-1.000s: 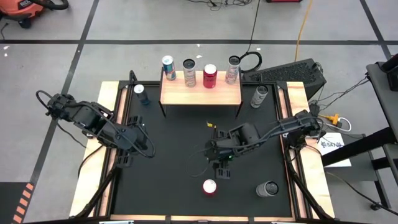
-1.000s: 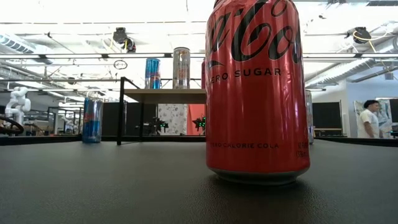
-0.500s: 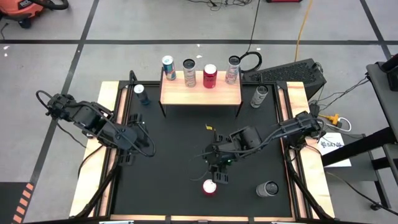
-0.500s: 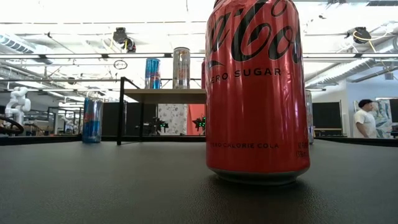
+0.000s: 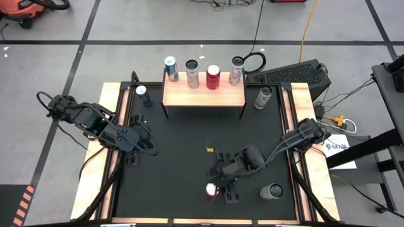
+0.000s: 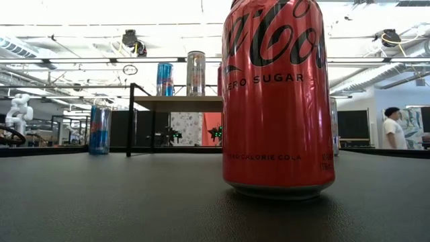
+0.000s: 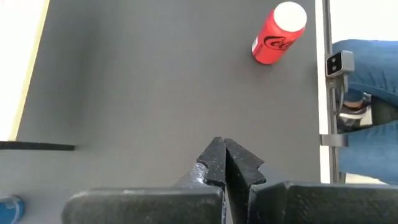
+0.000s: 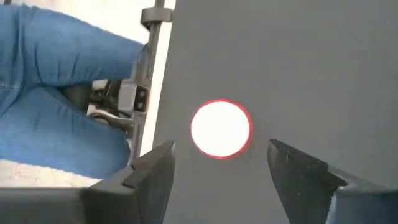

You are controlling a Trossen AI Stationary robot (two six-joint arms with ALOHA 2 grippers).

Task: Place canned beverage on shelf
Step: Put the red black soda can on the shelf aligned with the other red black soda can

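The right gripper [image 5: 221, 192] hangs high over the near part of the black table [image 5: 183, 151], its fingers [image 8: 152, 171] spread wide with nothing between them; the red cola can [image 5: 212, 189] stands upright on the mat just beside it, and the right wrist view shows the can's pale top lying just ahead of the gap between the two open fingers, untouched by either; a silver can [image 5: 273, 191] stands near the gripper on its outer side, close to the table's right edge. The shelf [image 5: 203, 93], a light-wood board on thin black legs, stands well apart from the gripper at the far end of the table, carrying four upright cans along its back edge: a blue can [image 5: 170, 68], a grey can [image 5: 192, 73], a red can [image 5: 213, 76] and a pale can [image 5: 236, 70]; another silver can [image 5: 263, 97] stands on the mat just off the shelf's right end, and a small blue can [image 5: 143, 95] off its left end. The left gripper [image 5: 146, 140] waits over the left side of the mat, its fingers pressed together on nothing. Blue-clad legs of a person [image 8: 56, 106] show beyond the table's near edge in the right wrist view.
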